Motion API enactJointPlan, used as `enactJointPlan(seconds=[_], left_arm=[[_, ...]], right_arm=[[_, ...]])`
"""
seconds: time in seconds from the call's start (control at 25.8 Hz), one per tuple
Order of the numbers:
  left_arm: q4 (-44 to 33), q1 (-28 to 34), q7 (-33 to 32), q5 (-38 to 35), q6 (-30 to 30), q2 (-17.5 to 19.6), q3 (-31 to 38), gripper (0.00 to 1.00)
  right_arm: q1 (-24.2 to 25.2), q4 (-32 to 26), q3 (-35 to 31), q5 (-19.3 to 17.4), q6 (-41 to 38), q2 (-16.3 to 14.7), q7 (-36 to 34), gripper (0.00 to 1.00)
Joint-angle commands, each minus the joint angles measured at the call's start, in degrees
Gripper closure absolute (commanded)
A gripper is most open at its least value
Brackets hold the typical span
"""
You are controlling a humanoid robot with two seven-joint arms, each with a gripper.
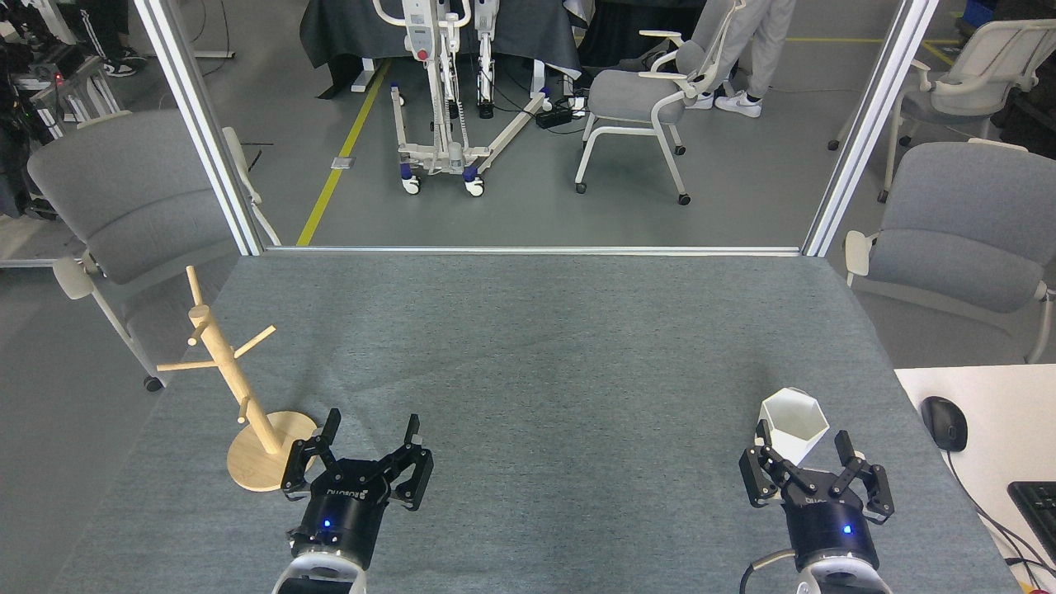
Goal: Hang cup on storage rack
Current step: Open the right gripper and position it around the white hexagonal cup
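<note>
1. On my feed the cup [794, 424] stands upright, mouth up, on the grey table [536, 346] near its right edge, close to the front
2. My right gripper [802, 442] sits just in front of the cup from my viewpoint, jaws spread wide and holding nothing, though I cannot tell whether either of the two fingertips touches the cup
3. The storage rack [233, 370] stands at the table's left edge on its round disc base, pole leaning in view, pegs bare
4. My left gripper [370, 427] is just right of the rack's base, jaws likewise wide apart and empty
5. Cup and rack are well apart, on opposite sides of the table
6. Off the right edge, a white desk [990, 396] carries a black mouse [944, 422] and a keyboard [1038, 505]
</note>
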Motion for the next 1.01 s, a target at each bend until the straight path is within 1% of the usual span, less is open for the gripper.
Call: enactJointPlan(seconds=[0.0, 0.12, 0.46, 0.62, 0.74, 0.81, 0.97], left_arm=[[-0.2, 0.4, 0.5, -0.1, 1.8, 0.1, -0.1, 0.00], [0.0, 0.6, 2.7, 0.2, 2.7, 0.1, -0.2, 0.00], [-0.1, 1.3, 2.6, 0.5, 2.0, 0.2, -1.1, 0.00], [-0.5, 1.6, 2.7, 0.7, 2.0, 0.3, -1.0, 0.00], [-0.5, 1.7, 2.6, 0.7, 2.0, 0.4, -1.0, 0.00], [-0.5, 1.8, 2.7, 0.7, 2.0, 0.4, -0.9, 0.00], [-0.5, 2.0, 2.7, 0.7, 2.0, 0.4, -1.0, 0.00]], right_arm=[[-0.1, 0.3, 0.0, 0.0, 0.0, 0.0, 0.6, 0.01], [0.0, 0.4, 0.1, 0.0, 0.0, -0.2, 0.8, 0.00], [0.3, 1.1, -0.8, 0.0, 0.0, -0.7, 0.8, 0.01], [-0.1, 5.8, -1.9, 0.0, 0.1, -0.9, 0.3, 0.01], [-0.3, 9.3, -2.0, 0.0, -0.1, -1.8, 0.1, 0.01], [-0.7, 10.4, -2.0, -0.1, -0.1, -2.9, 0.0, 0.01], [-2.1, 12.3, -2.1, -0.1, -2.9, -3.0, -3.2, 0.01]])
